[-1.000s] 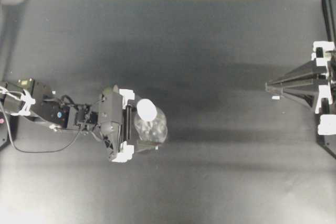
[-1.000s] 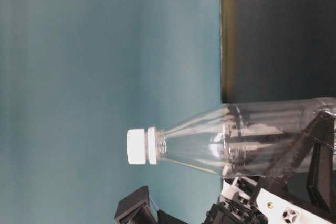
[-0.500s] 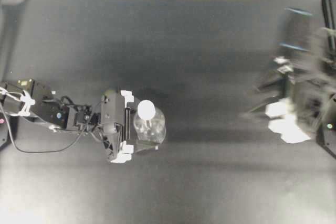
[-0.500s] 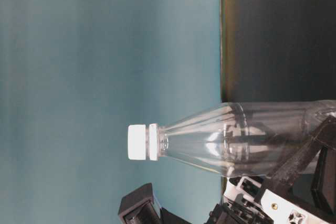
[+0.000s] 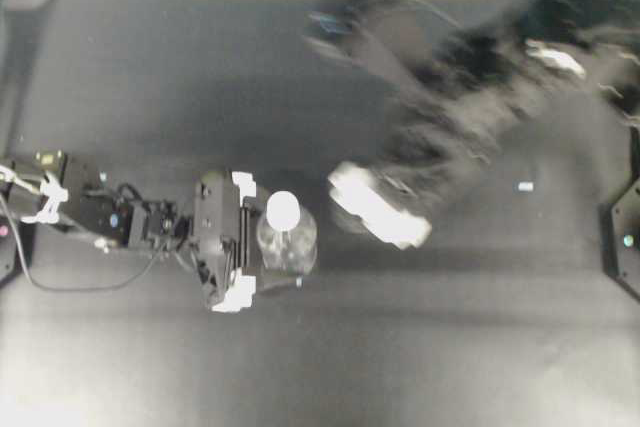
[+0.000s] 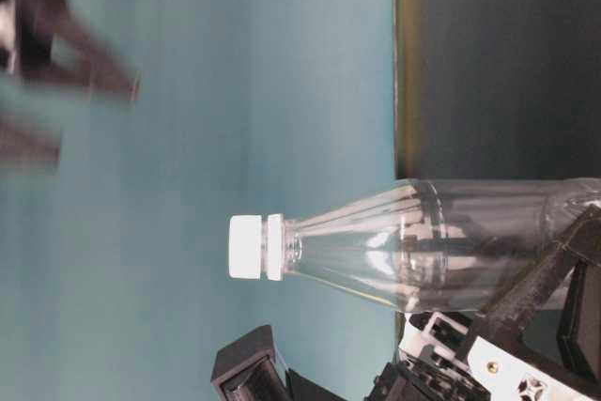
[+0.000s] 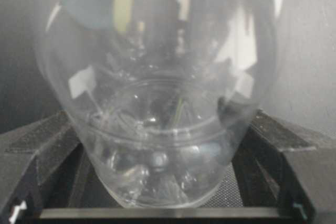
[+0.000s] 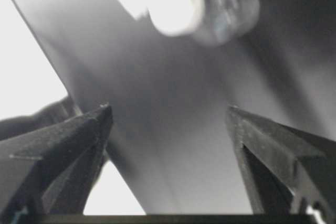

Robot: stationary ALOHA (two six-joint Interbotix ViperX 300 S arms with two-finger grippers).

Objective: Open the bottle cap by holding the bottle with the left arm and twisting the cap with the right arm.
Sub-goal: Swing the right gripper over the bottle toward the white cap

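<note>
Right arm (image 5: 450,107) motion-blurred, its pincer (image 8: 168,124) spread wide and empty, left pincer (image 5: 245,239) clasping the bottle (image 5: 287,247), base hidden

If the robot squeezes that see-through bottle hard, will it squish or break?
The bottle looks like thin clear plastic and seems empty, so it would probably dent rather than break. It is likely very light, and tall with a narrow cap, so a sideways push might tip it.

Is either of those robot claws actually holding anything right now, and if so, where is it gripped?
The left gripper holds the clear bottle around its lower body, near the base. The right gripper is open and empty, away from the white cap.
</note>
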